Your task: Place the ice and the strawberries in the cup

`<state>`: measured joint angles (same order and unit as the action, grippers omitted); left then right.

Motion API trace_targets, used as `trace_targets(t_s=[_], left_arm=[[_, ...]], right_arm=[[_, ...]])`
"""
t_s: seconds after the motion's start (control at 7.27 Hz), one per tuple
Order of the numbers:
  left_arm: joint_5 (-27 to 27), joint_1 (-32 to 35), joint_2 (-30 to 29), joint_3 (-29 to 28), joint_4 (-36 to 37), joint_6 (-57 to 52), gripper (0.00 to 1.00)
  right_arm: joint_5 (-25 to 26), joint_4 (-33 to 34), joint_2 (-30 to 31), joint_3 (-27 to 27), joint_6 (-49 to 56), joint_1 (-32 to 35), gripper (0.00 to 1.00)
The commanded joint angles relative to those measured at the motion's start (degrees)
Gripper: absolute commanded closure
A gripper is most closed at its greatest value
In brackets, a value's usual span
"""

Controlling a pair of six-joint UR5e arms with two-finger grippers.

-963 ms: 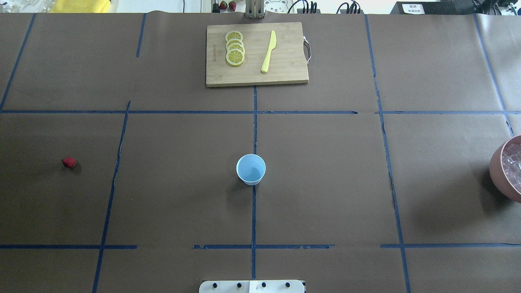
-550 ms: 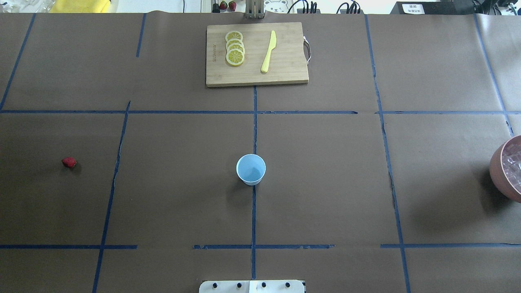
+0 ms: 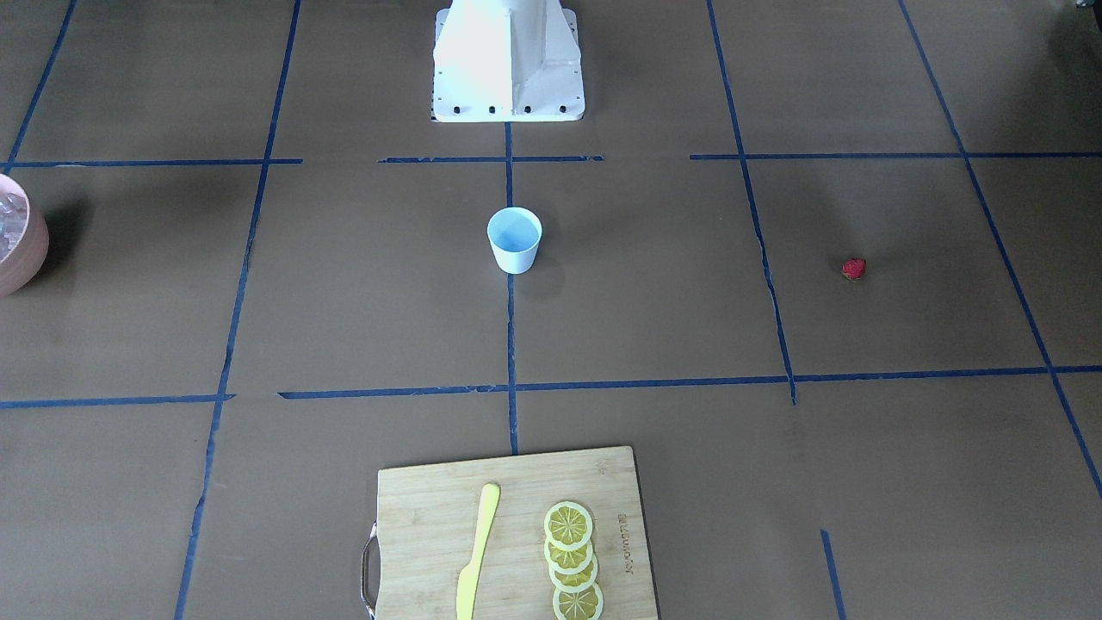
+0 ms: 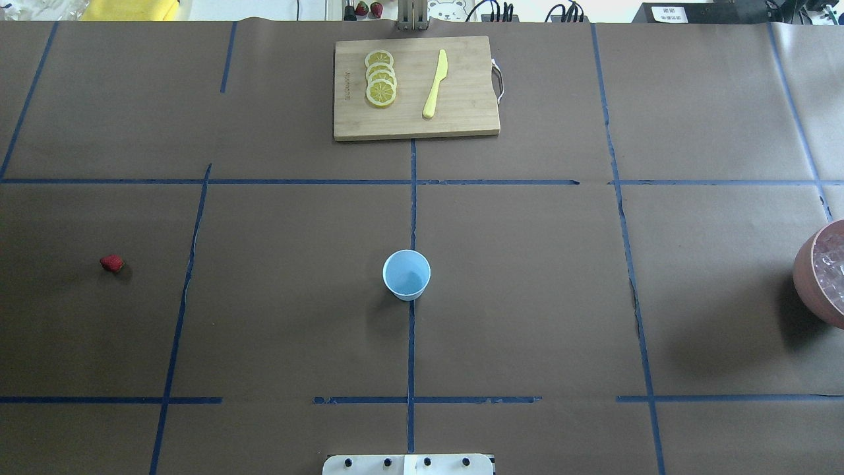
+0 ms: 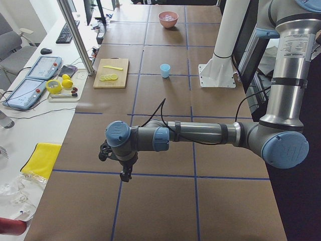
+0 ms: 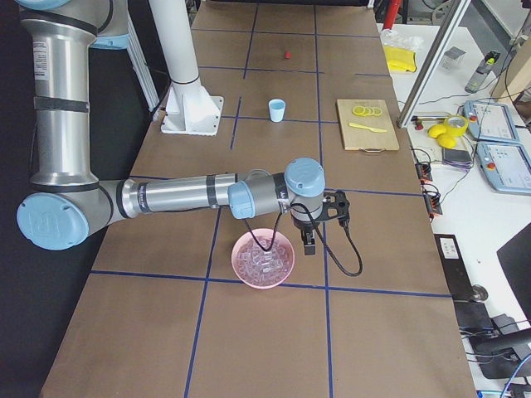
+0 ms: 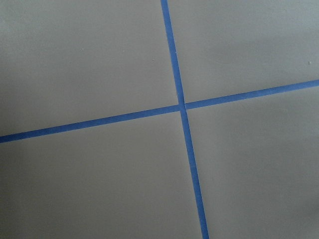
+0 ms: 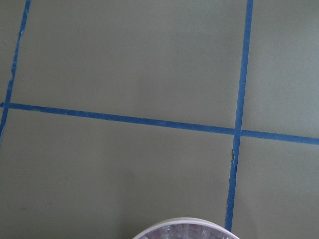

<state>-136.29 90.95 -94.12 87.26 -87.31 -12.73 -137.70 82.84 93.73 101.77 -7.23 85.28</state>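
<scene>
- Spotting the left gripper, dark and two-fingered, only in the left side view, lower left of centre, pointing down over brown paper just above a blue tape line; failing to tell whether its fingers are apart or together.
- Spotting the right gripper only in the right side view, near mid-frame, hanging just beside the upper right rim of the round pink-brown bowl; again failing to tell whether its fingers are apart or together.
- Lying heaped inside that bowl, at the right edge of the overhead frame: small translucent whitish ice cubes.
- Standing upright at the centre of the overhead frame, on the middle tape line: the small pale blue tapered plastic cup.
- Lying at the far left of the overhead frame, well apart from the cup: the tiny red strawberry.
- Sitting at top centre of the overhead frame: a rectangular bamboo cutting board, carrying a row of overlapping yellow lemon slices and a yellow plastic knife, apart from each other.
</scene>
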Motion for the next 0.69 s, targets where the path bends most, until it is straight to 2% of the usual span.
trace_targets(t_s=[0.0,0.55], left_arm=[[-0.46,-1.04,0.34,0.10,-0.05,-0.10,0.00],[-0.73,-0.95,0.78,1.33,-1.36,-0.27,0.00]], right_arm=[[6.44,-0.30,2.93,2.81,2.37,-4.75,0.01],[5.07,-0.57,4.79,2.74,2.04,-8.45,0.14]])
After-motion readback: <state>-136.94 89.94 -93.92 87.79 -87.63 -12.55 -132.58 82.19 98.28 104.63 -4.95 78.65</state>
